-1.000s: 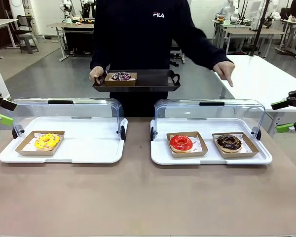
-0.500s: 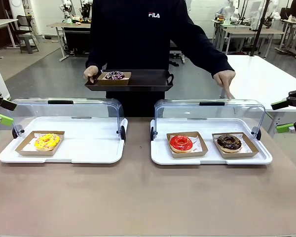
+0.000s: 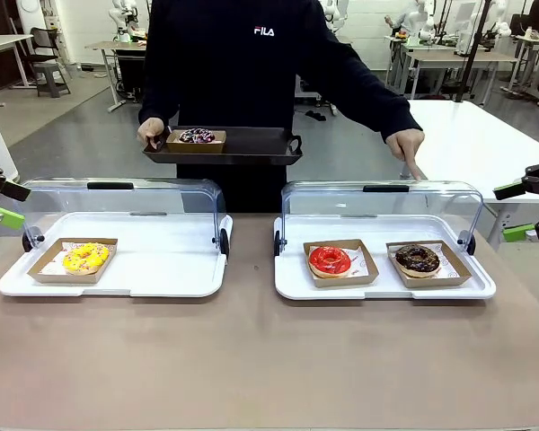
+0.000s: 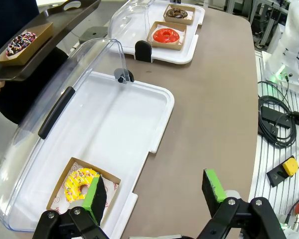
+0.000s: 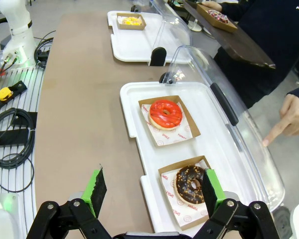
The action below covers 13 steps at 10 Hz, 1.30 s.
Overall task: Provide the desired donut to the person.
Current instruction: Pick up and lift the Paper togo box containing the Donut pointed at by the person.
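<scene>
Front view is showing the person's hand [image 3: 406, 144] pointing down at the clear lid [image 3: 341, 211], likely choosing the chocolate donut [image 3: 418, 259] sitting just before that lid. My left pincer [image 3: 9, 205] and right pincer [image 3: 514, 211] are hanging spread apart, gripping nothing.

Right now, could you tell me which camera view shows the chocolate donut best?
The right wrist view: the chocolate donut lies close, its sprinkles clear. The front view shows it smaller; the left wrist view, tiny and far off.
</scene>
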Each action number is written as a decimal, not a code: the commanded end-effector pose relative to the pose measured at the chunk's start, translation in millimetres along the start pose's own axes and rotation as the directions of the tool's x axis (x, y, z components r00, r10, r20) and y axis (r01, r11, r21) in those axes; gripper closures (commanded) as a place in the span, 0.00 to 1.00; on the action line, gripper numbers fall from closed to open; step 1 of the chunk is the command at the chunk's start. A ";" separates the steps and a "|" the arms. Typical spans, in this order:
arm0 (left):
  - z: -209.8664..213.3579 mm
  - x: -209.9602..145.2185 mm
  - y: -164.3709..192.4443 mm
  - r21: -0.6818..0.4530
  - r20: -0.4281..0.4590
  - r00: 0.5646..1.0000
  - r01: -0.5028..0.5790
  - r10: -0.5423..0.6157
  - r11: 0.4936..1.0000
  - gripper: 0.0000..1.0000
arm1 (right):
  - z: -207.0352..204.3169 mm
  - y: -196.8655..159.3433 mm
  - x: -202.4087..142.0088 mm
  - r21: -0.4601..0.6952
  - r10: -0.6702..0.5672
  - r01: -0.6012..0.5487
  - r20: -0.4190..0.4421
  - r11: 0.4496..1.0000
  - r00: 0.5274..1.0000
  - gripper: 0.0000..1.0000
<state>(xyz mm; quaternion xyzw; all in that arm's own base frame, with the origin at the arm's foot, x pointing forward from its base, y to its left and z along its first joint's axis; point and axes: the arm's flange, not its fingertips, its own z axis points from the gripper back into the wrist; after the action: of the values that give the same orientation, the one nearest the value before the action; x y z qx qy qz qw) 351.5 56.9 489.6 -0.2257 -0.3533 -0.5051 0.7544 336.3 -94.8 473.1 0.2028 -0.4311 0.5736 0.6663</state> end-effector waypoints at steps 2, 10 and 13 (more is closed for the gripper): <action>0.0 -1.8 0.9 0.003 0.000 1.000 -0.007 0.007 1.000 0.00 | -3.0 -1.3 -0.3 -0.006 0.001 -0.001 0.030 1.000 1.000 0.00; 0.0 -1.8 0.9 0.003 0.000 1.000 -0.007 0.007 1.000 0.00 | -3.0 -1.3 -0.3 -0.006 0.001 -0.001 0.030 1.000 1.000 0.00; 0.0 -1.8 0.9 0.003 0.000 1.000 -0.007 0.007 1.000 0.00 | 0.0 0.0 0.0 0.000 0.000 0.000 0.000 1.000 1.000 0.00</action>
<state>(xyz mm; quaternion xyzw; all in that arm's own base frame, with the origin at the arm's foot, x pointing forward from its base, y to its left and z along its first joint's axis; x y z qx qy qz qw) 351.5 56.9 489.6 -0.2257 -0.3533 -0.5051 0.7544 336.3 -94.9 473.1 0.2026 -0.4311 0.5735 0.6665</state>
